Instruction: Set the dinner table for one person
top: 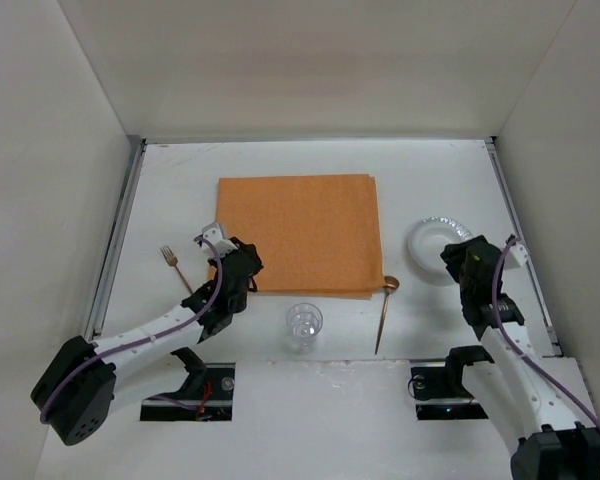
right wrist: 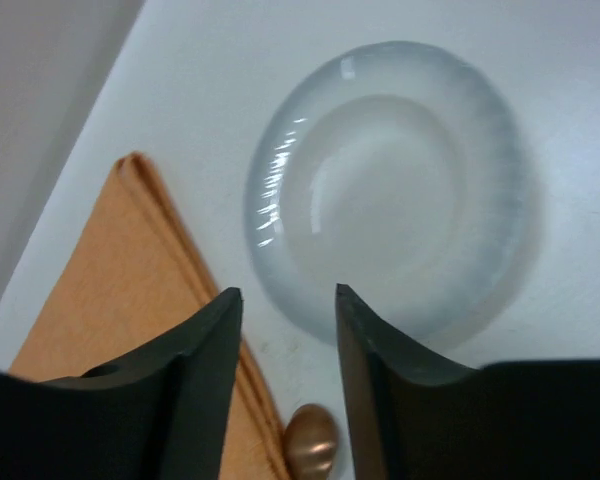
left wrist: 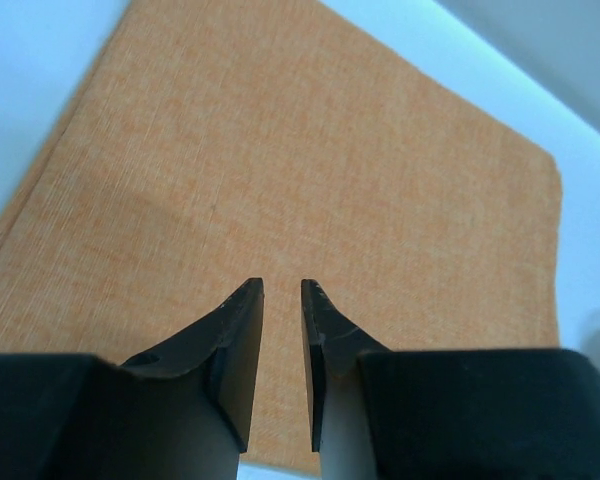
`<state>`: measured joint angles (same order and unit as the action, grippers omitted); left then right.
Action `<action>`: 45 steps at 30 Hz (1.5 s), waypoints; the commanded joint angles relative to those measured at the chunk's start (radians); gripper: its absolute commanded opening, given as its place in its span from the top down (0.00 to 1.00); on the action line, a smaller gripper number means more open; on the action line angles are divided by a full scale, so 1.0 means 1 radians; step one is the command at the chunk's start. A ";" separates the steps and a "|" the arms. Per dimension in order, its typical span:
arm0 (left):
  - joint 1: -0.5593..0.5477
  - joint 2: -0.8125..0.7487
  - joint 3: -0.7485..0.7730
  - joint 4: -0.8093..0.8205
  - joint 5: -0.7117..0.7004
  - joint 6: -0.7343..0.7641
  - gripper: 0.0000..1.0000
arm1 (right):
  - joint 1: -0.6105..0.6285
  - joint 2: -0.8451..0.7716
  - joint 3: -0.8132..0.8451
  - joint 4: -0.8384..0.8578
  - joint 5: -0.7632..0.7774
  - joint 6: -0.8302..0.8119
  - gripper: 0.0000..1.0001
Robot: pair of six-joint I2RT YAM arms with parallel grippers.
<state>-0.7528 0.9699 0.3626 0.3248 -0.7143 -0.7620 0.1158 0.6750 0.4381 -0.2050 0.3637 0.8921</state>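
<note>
The white dinner table (top: 430, 180) holds an orange cloth placemat (top: 298, 235) at its middle. My left gripper (top: 242, 262) hovers over the placemat's near left corner. In the left wrist view the gripper (left wrist: 282, 285) has its jaws a narrow gap apart with nothing between them, above the placemat (left wrist: 280, 170). My right gripper (top: 467, 262) is open and empty at the near edge of a clear plate (top: 432, 243). In the right wrist view the gripper (right wrist: 288, 290) frames the plate's (right wrist: 390, 180) near rim.
A copper spoon (top: 384, 312) lies right of the placemat's near corner, its bowl (right wrist: 312, 440) below my right jaws. A clear glass (top: 303, 326) stands near the front edge. A copper fork (top: 175, 265) lies to the left. Metal rails (top: 115, 250) line the sides.
</note>
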 commanded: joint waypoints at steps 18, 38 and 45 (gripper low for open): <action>0.155 -0.068 -0.197 0.318 0.013 -0.068 0.61 | -0.256 0.209 -0.169 0.232 -0.081 0.039 0.34; 0.149 -0.011 -0.185 0.313 0.027 -0.086 0.58 | -0.324 0.413 -0.226 0.529 -0.210 0.114 0.60; 0.134 0.015 -0.175 0.319 0.036 -0.088 0.58 | -0.334 0.237 -0.292 0.538 -0.163 0.127 0.71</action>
<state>-0.6098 0.9794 0.1677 0.5941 -0.6678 -0.8474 -0.2043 0.9848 0.1604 0.2619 0.1684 1.0103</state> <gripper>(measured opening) 0.419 0.309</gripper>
